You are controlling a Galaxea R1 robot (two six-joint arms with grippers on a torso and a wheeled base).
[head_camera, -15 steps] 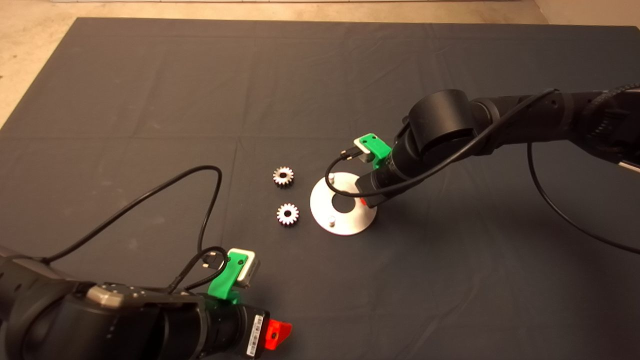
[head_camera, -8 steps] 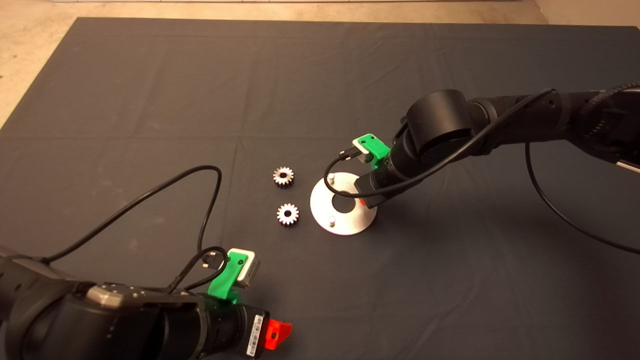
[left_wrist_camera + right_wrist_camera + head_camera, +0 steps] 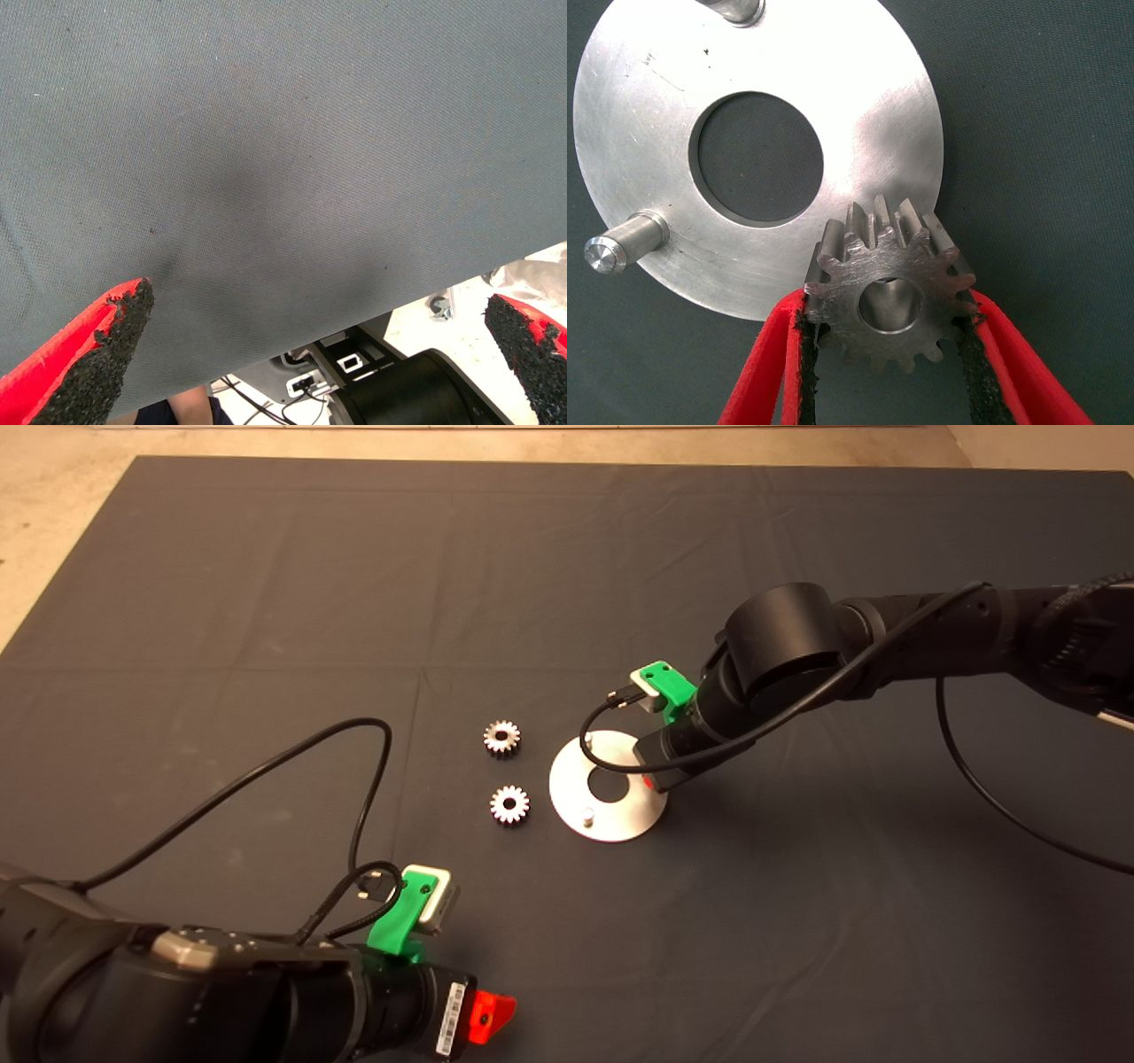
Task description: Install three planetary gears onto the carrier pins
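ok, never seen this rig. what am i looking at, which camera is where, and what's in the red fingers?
It is a two-armed robot at a table with a dark mat. The wide picture comes from a head camera looking down; the other two come from cameras on each wrist.

The right gripper is shut on one small silvery gear, holding it at the edge of the round silver disc. The disc has upright pins; two show bare in the right wrist view.

Two more gears lie on the mat beside the disc.

The left gripper waits at the lower left, open, over the mat's edge.
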